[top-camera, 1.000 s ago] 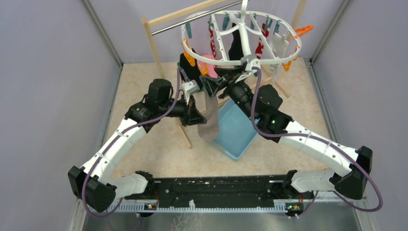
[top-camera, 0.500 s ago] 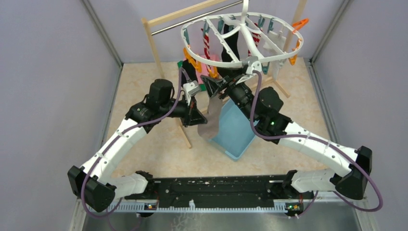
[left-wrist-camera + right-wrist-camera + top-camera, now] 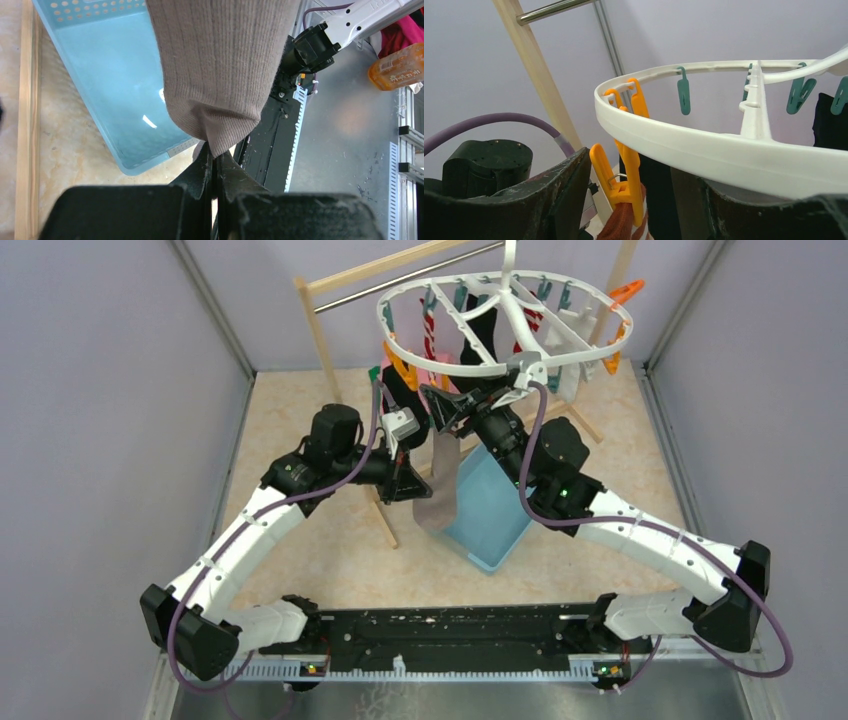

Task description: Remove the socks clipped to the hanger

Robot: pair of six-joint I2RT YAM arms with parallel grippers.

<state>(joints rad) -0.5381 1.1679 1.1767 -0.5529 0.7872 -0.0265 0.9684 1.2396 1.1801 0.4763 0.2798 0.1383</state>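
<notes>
Left tool clamps the lower end of the grey-brown sock beneath the hanger; right tool, jaws apart, straddles an orange clip under the hanger's rim.

No word, brand, number or sign can be read anywhere; the only marking is a short row of small pale characters on the orange bottle at the upper right of the left wrist view, too blurred to make out.
</notes>
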